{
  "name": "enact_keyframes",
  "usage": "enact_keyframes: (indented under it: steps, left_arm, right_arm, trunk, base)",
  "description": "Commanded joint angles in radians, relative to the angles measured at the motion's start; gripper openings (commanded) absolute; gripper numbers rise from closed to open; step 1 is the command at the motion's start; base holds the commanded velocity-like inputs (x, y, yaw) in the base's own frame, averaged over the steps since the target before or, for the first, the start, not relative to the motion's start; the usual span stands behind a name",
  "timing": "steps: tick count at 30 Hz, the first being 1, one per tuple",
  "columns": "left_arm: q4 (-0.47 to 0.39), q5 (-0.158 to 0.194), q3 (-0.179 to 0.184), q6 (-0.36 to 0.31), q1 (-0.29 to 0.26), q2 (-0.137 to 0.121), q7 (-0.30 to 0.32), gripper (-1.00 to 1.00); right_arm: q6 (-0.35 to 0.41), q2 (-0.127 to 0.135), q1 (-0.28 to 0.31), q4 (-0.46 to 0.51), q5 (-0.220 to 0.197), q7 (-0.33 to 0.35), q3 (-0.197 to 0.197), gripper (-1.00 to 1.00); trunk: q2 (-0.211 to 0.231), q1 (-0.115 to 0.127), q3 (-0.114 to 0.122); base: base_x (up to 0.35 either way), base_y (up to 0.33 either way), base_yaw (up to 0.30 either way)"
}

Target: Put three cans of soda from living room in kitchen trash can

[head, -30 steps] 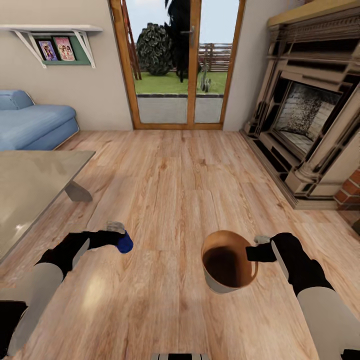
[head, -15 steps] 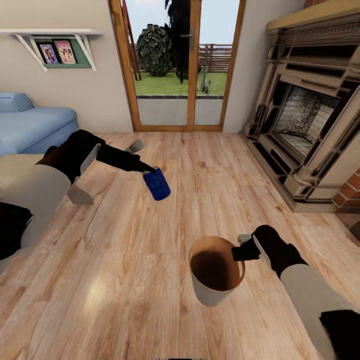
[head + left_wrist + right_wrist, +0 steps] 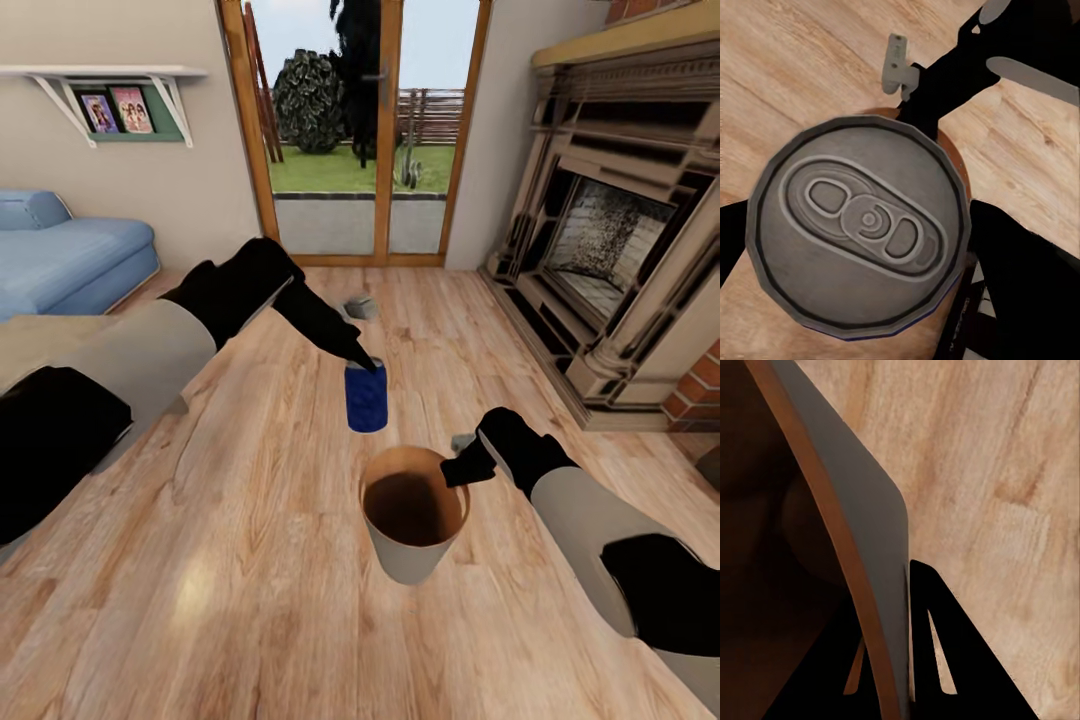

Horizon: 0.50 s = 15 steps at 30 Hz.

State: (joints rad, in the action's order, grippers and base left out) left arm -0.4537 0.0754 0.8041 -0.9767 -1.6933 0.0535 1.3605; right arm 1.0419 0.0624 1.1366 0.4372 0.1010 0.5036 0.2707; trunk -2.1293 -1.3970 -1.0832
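A blue soda can [image 3: 366, 400] with a silver-grey top hangs upright just above the far rim of the trash can [image 3: 405, 558]. My left gripper [image 3: 362, 364] is shut on the can's sides. In the left wrist view the can's lid [image 3: 859, 229] lies close under the camera, with the bin's brown rim peeking out behind it. The bin, brown inside and pale grey outside, is held off the floor by my right gripper [image 3: 462, 468], shut on its rim. In the right wrist view the bin's wall [image 3: 862, 532] runs between the dark fingers [image 3: 941, 660].
This is the living room, with a light wood floor [image 3: 250, 600]. A blue sofa [image 3: 60, 260] stands at the left, a low table [image 3: 40, 335] shows behind my left arm, glass doors [image 3: 360, 130] are straight ahead and a brick fireplace [image 3: 610, 250] is at the right.
My left arm has swung the can from low at the left, up and across to just above the bin. My right arm has drawn the bin leftwards towards the middle.
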Motion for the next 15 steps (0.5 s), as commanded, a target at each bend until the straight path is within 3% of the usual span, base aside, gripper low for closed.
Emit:
enact_keyframes:
  steps: [1, 5, 15]
  left_arm:
    - [-0.001, 0.0, 0.016, 0.002, 0.001, 0.003, -0.001, -1.0]
    - [-0.004, 0.001, 0.047, 0.003, 0.005, 0.012, -0.019, -1.0]
    - [-0.007, 0.004, 0.058, 0.011, 0.019, 0.035, -0.057, -1.0]
  right_arm:
    - [0.005, -0.005, 0.002, -0.002, -0.023, 0.007, -0.001, -1.0]
    - [0.005, -0.015, 0.014, -0.005, -0.022, 0.007, 0.005, -1.0]
    - [0.005, -0.056, 0.043, -0.008, -0.021, 0.009, 0.007, -1.0]
  trunk:
    - [0.007, 0.004, 0.003]
    - [0.035, 0.019, 0.016]
    - [0.105, 0.058, 0.047]
  base:
    - [0.0, 0.0, 0.0]
    - [0.0, 0.0, 0.0]
    - [0.0, 0.0, 0.0]
